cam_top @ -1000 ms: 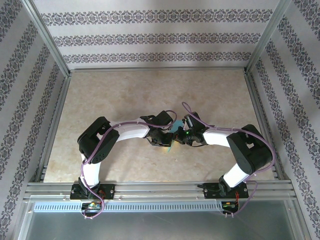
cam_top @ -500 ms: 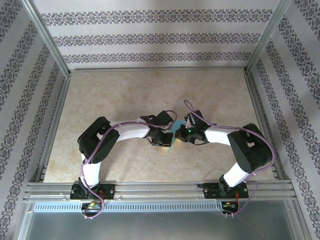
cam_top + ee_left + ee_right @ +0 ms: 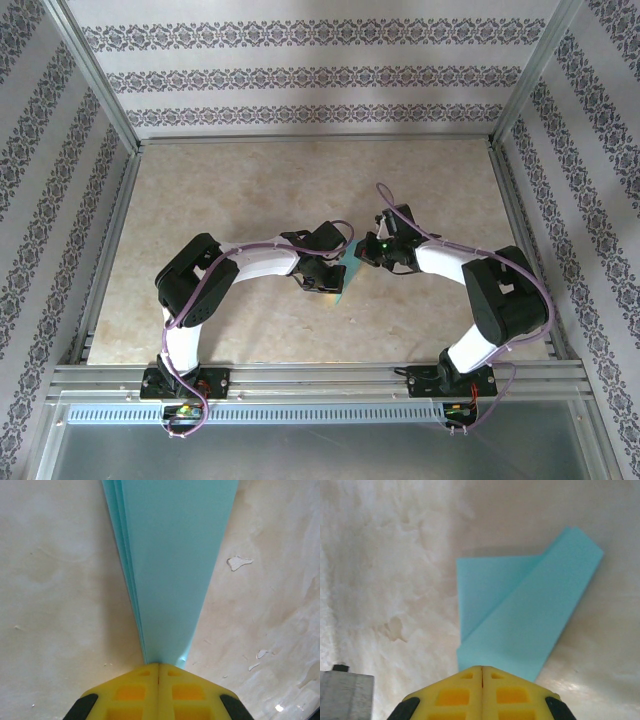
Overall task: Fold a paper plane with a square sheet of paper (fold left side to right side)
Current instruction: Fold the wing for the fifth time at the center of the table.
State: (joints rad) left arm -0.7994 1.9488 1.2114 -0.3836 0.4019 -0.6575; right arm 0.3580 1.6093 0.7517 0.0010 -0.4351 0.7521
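Left end effector (image 3: 158, 664) and right end effector (image 3: 482, 667), each shown with its yellow fingers pressed together, no gap between them, but only the left closed on the teal paper plane (image 3: 172, 560). The step in hand is judged to be the setting of a lengthwise fold, left side over right. For a clean result, the stacked layer edges seen just left of the left end effector's centre line should be brought flush before any crease is sharpened. The left pinch should be held firm so that the thin paper is not let slip. The left end effector should not be drawn away, since the paper could be torn or its point bent. The crease is best run from the narrow end outward. At the left end effector the plane's narrow end is clamped at the fingertips, and the body widens straight ahead of them, over the counter (image 3: 55, 590). At the right end effector a blunter corner is seen below the fingertips, and a folded flap slants ahead and to the right. From above, the plane is seen between the two end effectors, touching only the left.
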